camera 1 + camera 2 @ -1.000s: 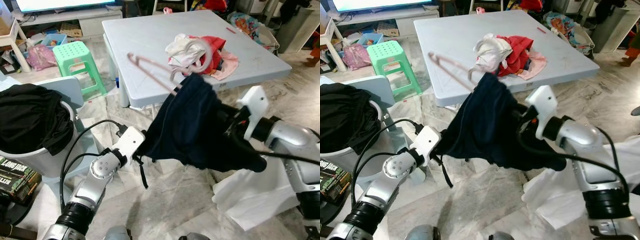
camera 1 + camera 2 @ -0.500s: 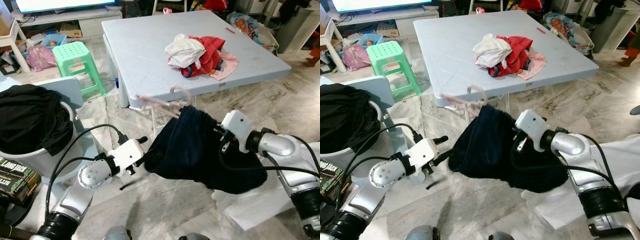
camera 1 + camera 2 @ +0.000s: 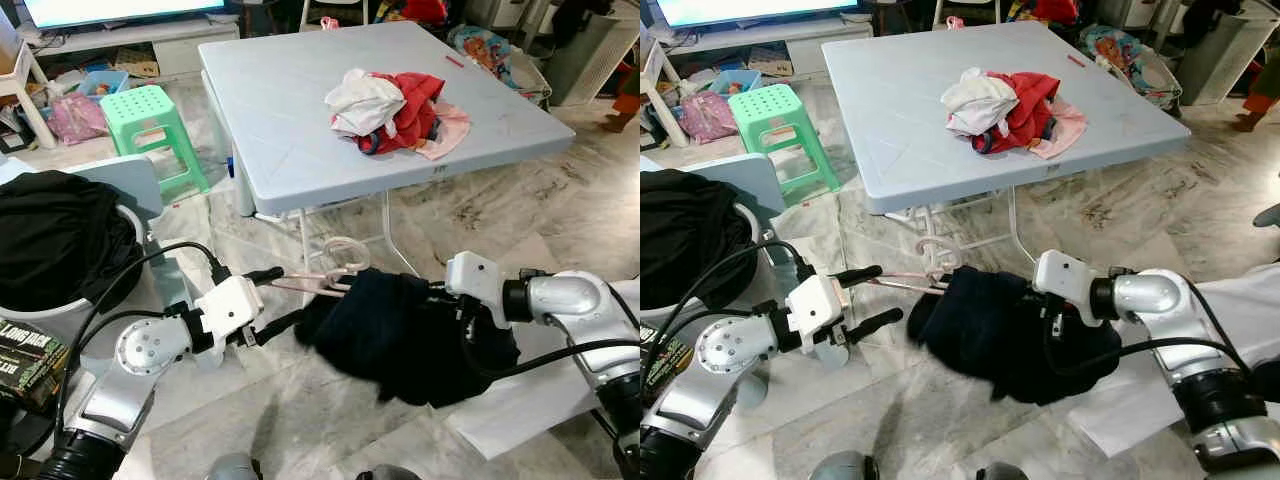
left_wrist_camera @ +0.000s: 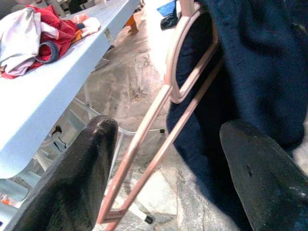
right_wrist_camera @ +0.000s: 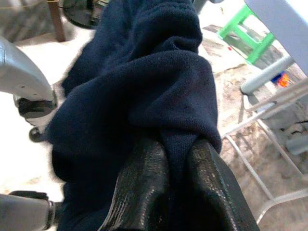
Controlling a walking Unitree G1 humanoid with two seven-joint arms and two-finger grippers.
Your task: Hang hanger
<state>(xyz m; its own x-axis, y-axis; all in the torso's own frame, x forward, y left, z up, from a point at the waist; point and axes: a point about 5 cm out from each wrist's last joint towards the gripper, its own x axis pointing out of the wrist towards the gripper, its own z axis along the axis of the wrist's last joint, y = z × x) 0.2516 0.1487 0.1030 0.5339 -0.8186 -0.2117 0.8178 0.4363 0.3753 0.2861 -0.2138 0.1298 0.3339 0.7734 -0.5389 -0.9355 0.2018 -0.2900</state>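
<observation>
The table (image 3: 300, 110) spans the upper frame, a pile of clothes (image 3: 390, 100) on it. Low in the center, my right gripper (image 5: 168, 159) is clamped on the dark garment (image 3: 400, 330). My left gripper (image 3: 270, 300), fingers apart, straddles the pink hanger (image 3: 320, 283), which pokes from the garment's left edge.

The pale blue tabletop (image 3: 290, 90) carries 1 heap of clothes (image 3: 395, 100) toward 2 o'clock.
</observation>
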